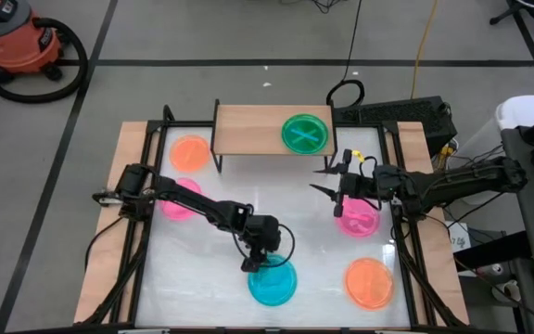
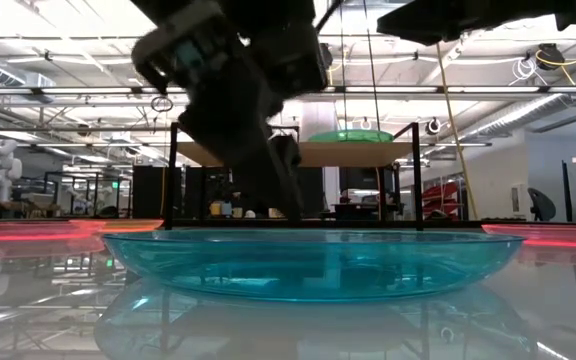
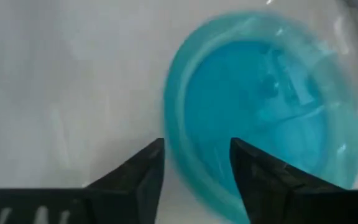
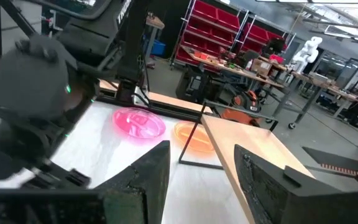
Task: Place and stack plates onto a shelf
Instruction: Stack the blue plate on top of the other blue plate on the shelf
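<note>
A blue plate lies on the white table near the front edge. My left gripper is open and points down at the plate's far-left rim. One finger stands outside the rim and the other over the plate's inside. A green plate lies on the wooden shelf at the back. My right gripper is open and empty above the table, in front of the shelf's right end. A pink plate lies under its arm.
An orange plate lies on the table left of the shelf, and a pink plate lies under the left arm. Another orange plate lies at the front right. Black frame rails run along the table's sides.
</note>
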Available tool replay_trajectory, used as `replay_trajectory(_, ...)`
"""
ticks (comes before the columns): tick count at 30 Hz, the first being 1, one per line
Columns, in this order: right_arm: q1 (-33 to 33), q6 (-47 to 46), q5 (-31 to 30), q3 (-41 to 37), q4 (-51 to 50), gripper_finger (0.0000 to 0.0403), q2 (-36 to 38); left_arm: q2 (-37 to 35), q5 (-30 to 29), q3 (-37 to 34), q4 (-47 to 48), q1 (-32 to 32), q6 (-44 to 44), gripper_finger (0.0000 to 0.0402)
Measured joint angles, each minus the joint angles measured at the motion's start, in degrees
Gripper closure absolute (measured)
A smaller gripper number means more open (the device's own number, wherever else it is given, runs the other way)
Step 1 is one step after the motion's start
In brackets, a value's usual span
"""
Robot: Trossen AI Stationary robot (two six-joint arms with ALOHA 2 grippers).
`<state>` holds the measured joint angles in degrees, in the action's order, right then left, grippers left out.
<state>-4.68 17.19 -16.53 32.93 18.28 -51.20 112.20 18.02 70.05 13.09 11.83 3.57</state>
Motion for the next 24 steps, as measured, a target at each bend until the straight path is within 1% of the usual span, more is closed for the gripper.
replay_trajectory(3,0.01,0.0,0.01,0.0,-0.12,0.0243,0.0,0.7,-0.22,0.69,0.14,-0.24,0.23,0.0185)
replay_trajectory(6,0.01,0.0,0.03,0.0,-0.09,0.0243,0.0,0.72,-0.13,0.69,0.57,-0.28,1.04,0.0173)
replay_trajectory(16,0.01,-0.04,0.06,0.0,-0.13,0.0243,-0.02,0.81,-0.14,0.69,2.06,1.19,1.35,0.0172)
replay_trajectory(21,0.01,-0.24,0.06,0.0,-0.12,0.0243,-0.03,1.29,-1.15,0.67,2.15,1.27,1.96,0.0172)
replay_trajectory(24,0.01,-0.26,0.06,0.0,-0.13,0.0243,-0.02,1.22,-3.09,0.67,2.12,1.27,2.15,0.0187)
